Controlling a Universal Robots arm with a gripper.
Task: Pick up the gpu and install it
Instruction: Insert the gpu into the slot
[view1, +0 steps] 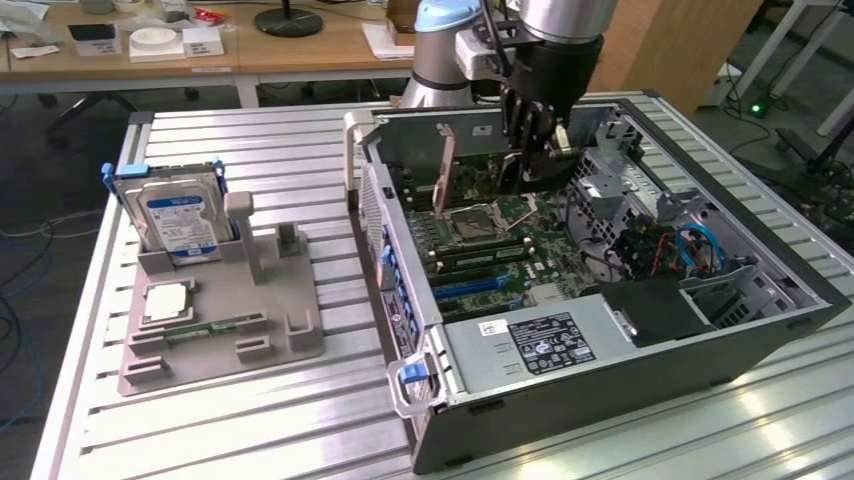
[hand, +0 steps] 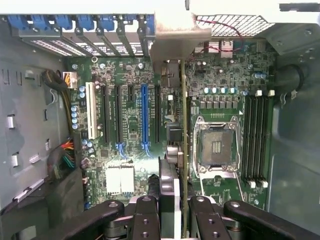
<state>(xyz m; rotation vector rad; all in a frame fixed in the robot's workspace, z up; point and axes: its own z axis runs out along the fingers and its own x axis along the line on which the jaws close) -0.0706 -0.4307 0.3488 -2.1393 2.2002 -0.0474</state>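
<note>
The gripper was clamped on the gpu. In the wrist view its dark fingers stood on either side of the card with no gap showing between them and it. In the exterior view the gripper was reaching down into the open computer case, which lay on its side on the slatted table.

The gpu was held on edge above the motherboard, so the wrist view showed it as a thin line. Its pale metal bracket pointed at the case's rear wall, where the row of blue-tabbed slot covers ran.

Controlling relation: the card's long axis ran parallel to the expansion slots. The card stood between the blue slot and the CPU socket (the blue slot lay on the side away from the socket, with a black slot nearer the card). The card hid the board directly beneath it, so whether a slot lay under its edge could not be told.

Judged from these views, the gpu was lifted and positioned over the board but not yet seated. Contact between its lower edge and the board could not be confirmed.

The hard drive stood in the grey parts tray, well apart from the case.
</note>
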